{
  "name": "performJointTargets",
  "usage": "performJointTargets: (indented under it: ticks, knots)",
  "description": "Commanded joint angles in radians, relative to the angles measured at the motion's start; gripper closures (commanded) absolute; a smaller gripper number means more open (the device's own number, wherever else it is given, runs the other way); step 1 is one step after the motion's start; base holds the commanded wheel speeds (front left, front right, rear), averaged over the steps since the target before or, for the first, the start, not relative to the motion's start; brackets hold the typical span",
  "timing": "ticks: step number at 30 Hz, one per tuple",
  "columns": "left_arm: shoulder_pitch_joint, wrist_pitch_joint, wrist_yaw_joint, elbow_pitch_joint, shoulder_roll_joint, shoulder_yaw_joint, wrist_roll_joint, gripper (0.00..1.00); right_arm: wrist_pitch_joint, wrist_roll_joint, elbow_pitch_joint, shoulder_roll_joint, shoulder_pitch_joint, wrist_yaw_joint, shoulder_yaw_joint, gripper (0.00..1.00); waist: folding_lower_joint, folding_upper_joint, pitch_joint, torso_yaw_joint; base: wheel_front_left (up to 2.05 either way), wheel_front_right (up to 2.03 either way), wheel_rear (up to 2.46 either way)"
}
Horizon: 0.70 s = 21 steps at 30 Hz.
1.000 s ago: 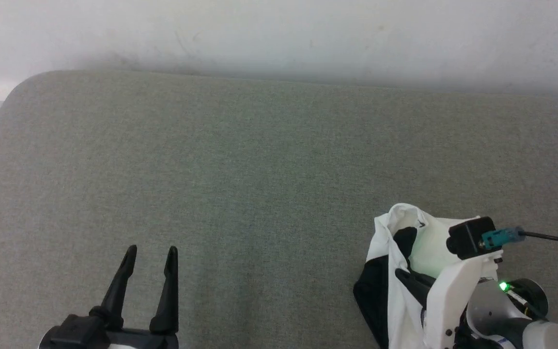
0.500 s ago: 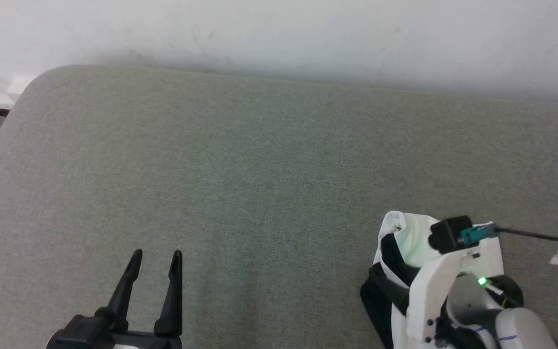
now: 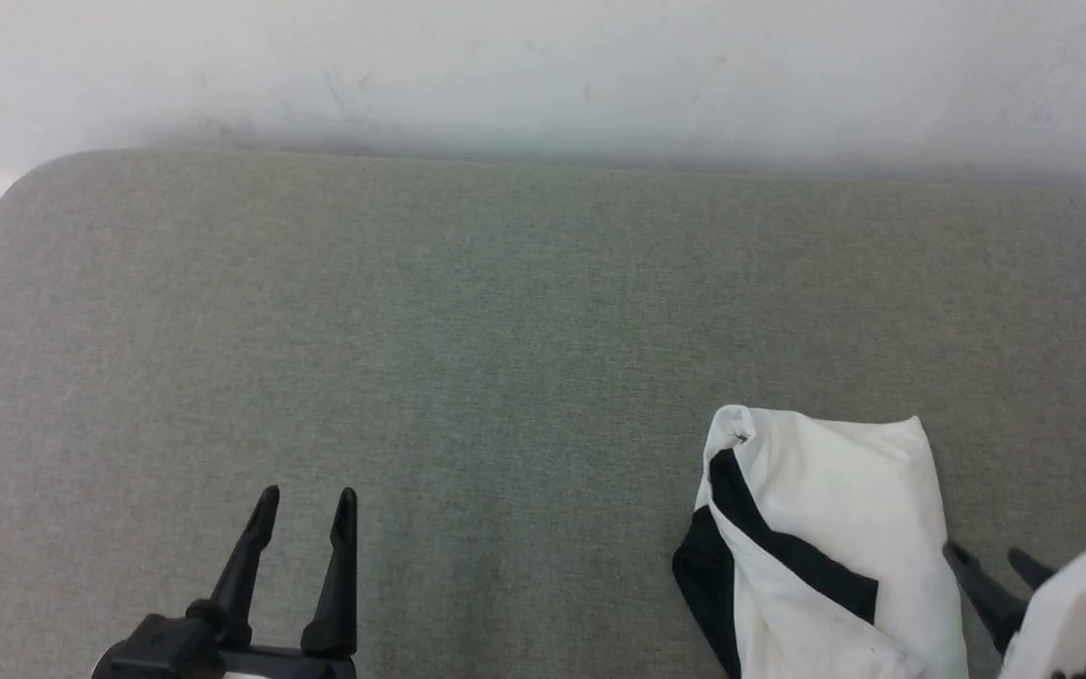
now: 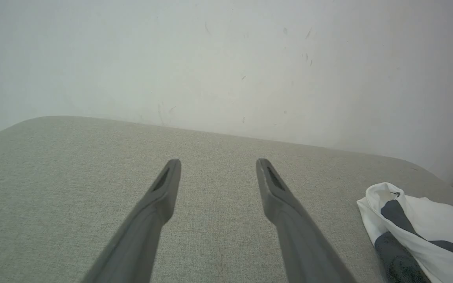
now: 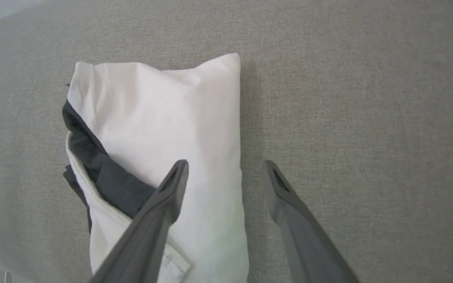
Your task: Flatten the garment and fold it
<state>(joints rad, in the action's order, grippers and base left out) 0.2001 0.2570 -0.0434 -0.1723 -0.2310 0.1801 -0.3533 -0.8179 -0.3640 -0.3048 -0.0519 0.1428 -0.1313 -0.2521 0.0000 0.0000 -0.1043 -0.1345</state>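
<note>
Done: T-shirt folded into a compact bundle, 4 o'clock on the surface.
Claws: left claw, right claw — both spread, empty.
Remaining: straightening the loose fold.

Nothing legible to report — no brand, number or sign. On the garment, just a tiny dark speck at the upper fold, too small to read; near its lower edge, a stitched white corner — no lettering discernible.
</note>
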Motion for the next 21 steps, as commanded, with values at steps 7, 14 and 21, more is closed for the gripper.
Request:
performJointTargets:
  ticks: [7,14,21]
  knots:
    - [0.004,-0.003,0.004,-0.011,-0.018,-0.004,-0.001,0.0,0.068,-0.053,0.104,0.002,0.012,0.001,-0.003,0.0,0.0,0.0,-0.01,0.02,0.0,0.0,0.0]
    - [-0.003,-0.023,0.005,-0.034,-0.039,-0.001,0.005,0.0,0.145,-0.049,0.278,0.002,-0.06,0.001,0.037,0.0,0.0,0.0,-0.019,0.012,0.0,0.0,0.0]
    - [-0.005,-0.037,0.002,-0.046,-0.047,0.004,0.005,0.0,0.172,-0.053,0.404,0.002,-0.114,0.001,0.079,1.0,0.0,0.0,-0.025,0.006,0.0,0.0,0.0]
